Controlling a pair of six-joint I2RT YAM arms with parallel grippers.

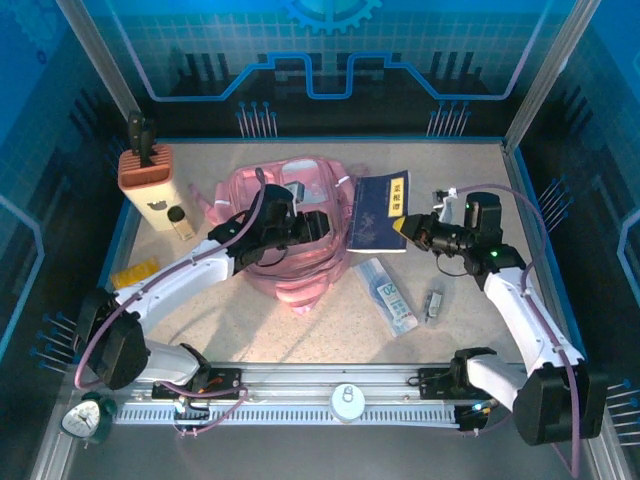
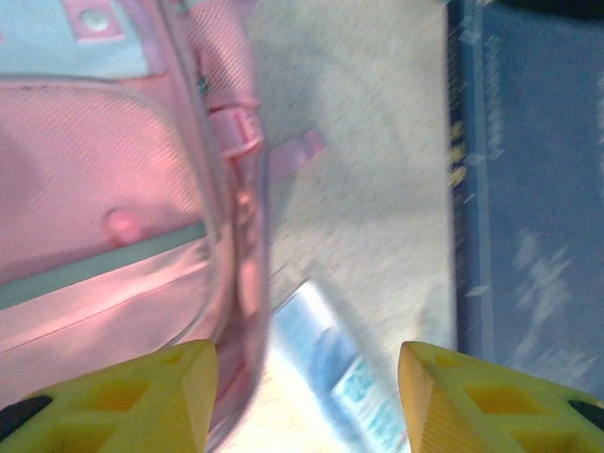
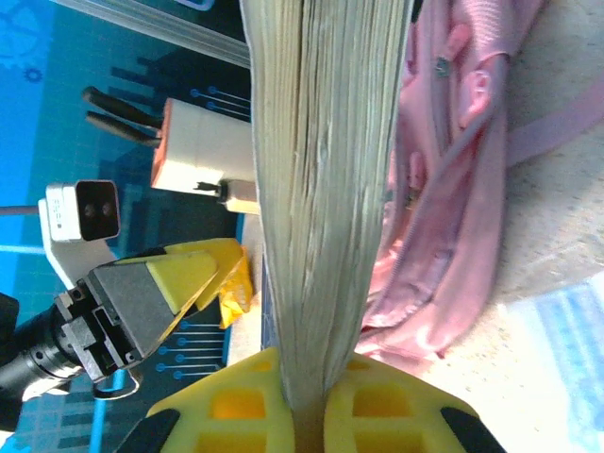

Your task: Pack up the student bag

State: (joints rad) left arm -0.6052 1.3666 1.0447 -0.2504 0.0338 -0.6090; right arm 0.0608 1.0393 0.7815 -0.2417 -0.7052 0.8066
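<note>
The student bag point(image 1: 290, 235), a soft pink backpack, lies flat in the middle of the table. My left gripper point(image 1: 322, 226) hovers over the bag's right side. In the left wrist view its yellow fingers point(image 2: 142, 401) stand apart with nothing held, above the bag's edge point(image 2: 113, 189) and a blue-white packet point(image 2: 330, 363). My right gripper point(image 1: 405, 229) is at the right edge of a dark blue book point(image 1: 380, 212) beside the bag. In the right wrist view the right gripper point(image 3: 307, 415) is shut on the book's page edge point(image 3: 326, 189), with the bag point(image 3: 453, 189) behind it.
An orange and white holder point(image 1: 148, 175) stands at the back left, a small bottle point(image 1: 180, 222) beside it. A yellow packet point(image 1: 135, 272) lies at the left edge. The blue-white packet point(image 1: 388, 293) and a small grey item point(image 1: 433, 305) lie right of the bag.
</note>
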